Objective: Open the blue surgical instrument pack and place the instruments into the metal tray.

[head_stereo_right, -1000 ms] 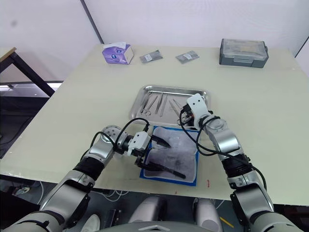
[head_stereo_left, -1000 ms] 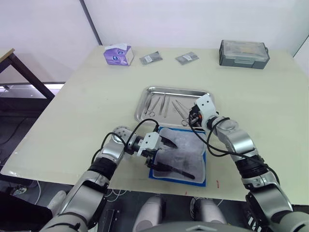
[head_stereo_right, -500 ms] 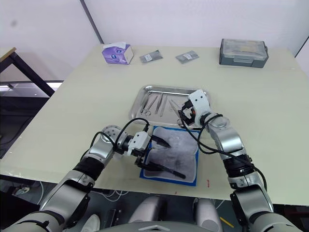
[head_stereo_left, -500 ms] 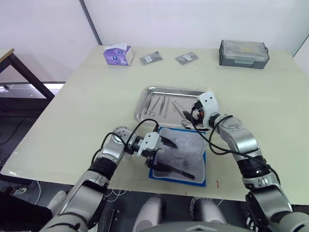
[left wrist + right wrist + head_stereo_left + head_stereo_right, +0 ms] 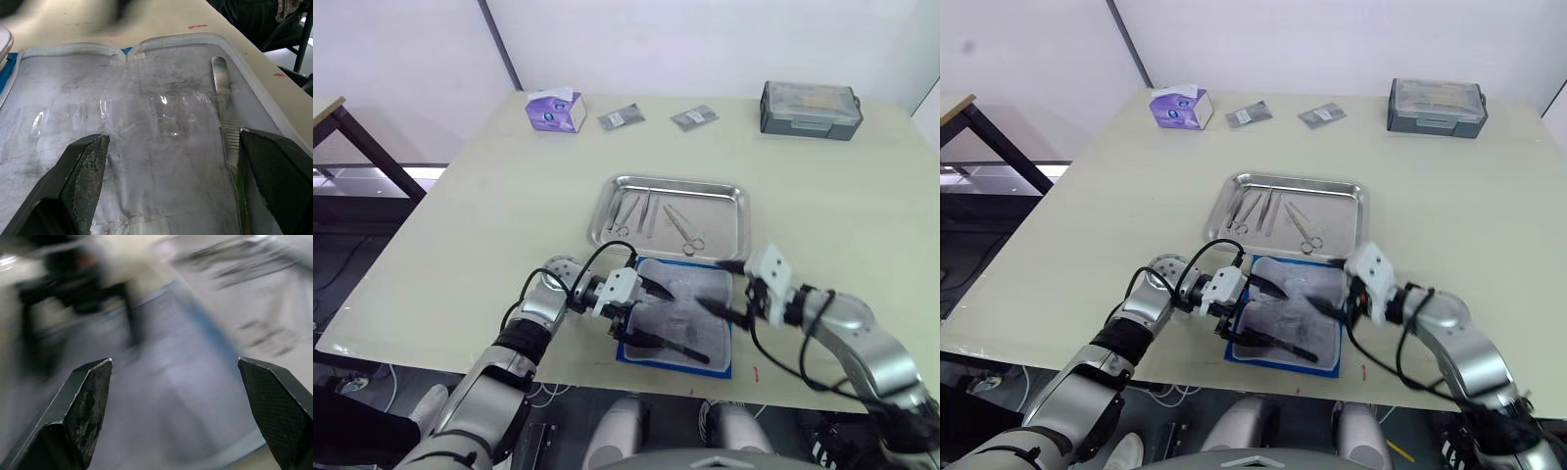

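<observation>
Cream counter [image 5: 489, 196] carries everything; left pincer [image 5: 647, 308] rests spread open on the blue surgical instrument pack [image 5: 680, 318], whose pale lining is laid bare; a last tool [image 5: 226, 110] lies along the lining beside its finger; right pincer [image 5: 726, 291] hovers open at the pack's far edge; several instruments [image 5: 651, 215] lie in the metal tray [image 5: 736, 211] just beyond; left seems nearer.

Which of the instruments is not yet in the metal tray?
The flat-handled instrument lying on the opened blue surgical instrument pack, near the left gripper. The other instruments already lie in the metal tray.
</observation>
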